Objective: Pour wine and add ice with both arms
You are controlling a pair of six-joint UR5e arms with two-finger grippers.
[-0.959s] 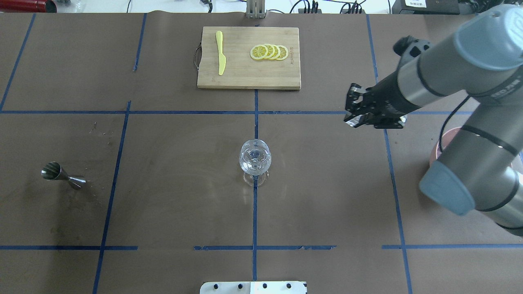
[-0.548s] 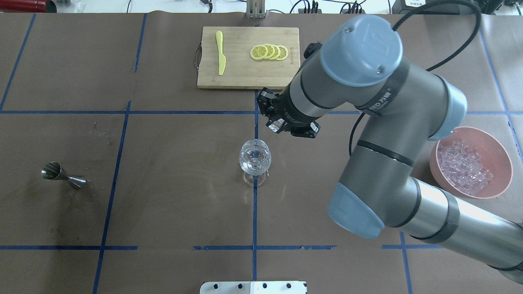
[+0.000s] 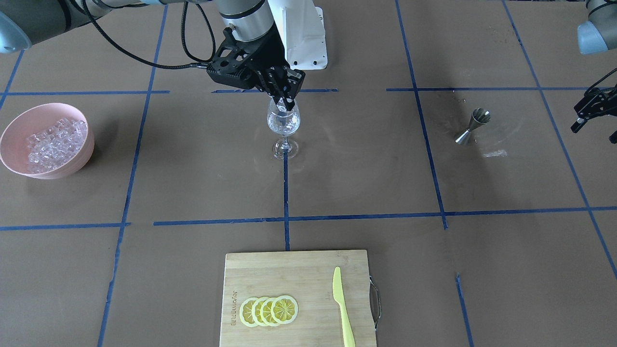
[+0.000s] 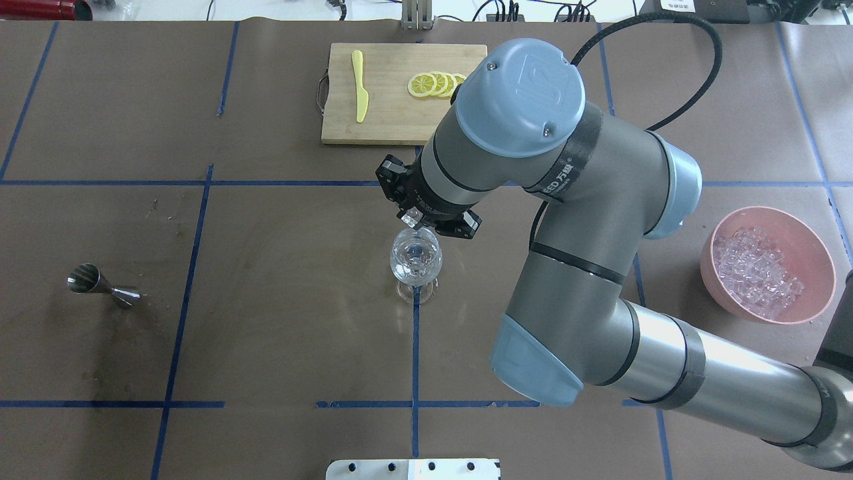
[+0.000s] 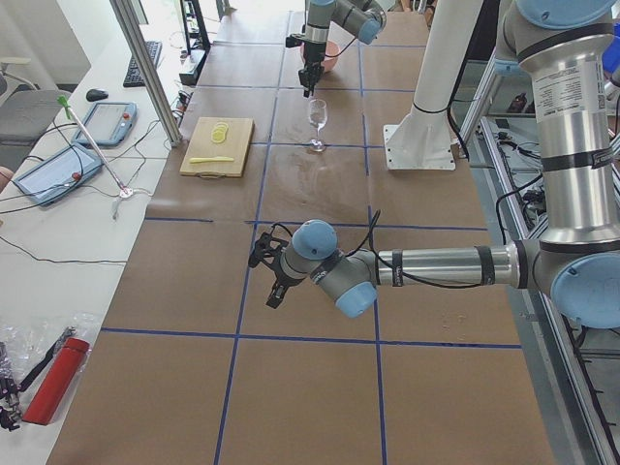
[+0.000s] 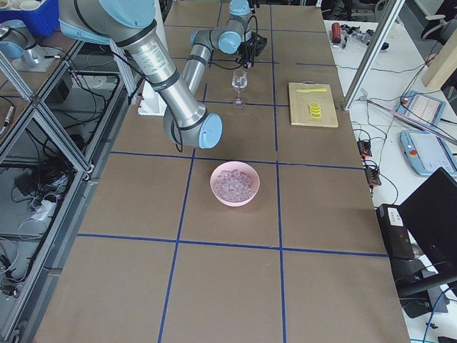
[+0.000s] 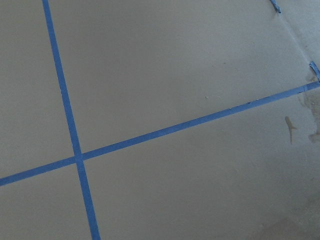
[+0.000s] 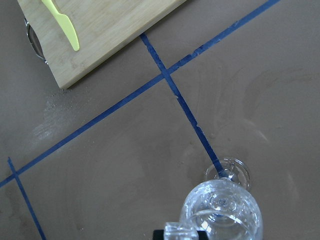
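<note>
My right claw (image 3: 288, 103) is clamped on one ice cube (image 8: 180, 231), held just above the rim of the wine glass (image 4: 416, 257) at mid-table. The remaining ice (image 4: 756, 272) sits in the pink bowl (image 4: 812, 250) on my right.

Handling: the cube is probably light, hard and slippery, so grip its flat opposite faces. The glass is fragile, so avoid touching the rim.

The right wrist view shows the cube against the rim, which my arm partly hides in the overhead view.

My left claw (image 5: 271, 281) is open and empty.
</note>
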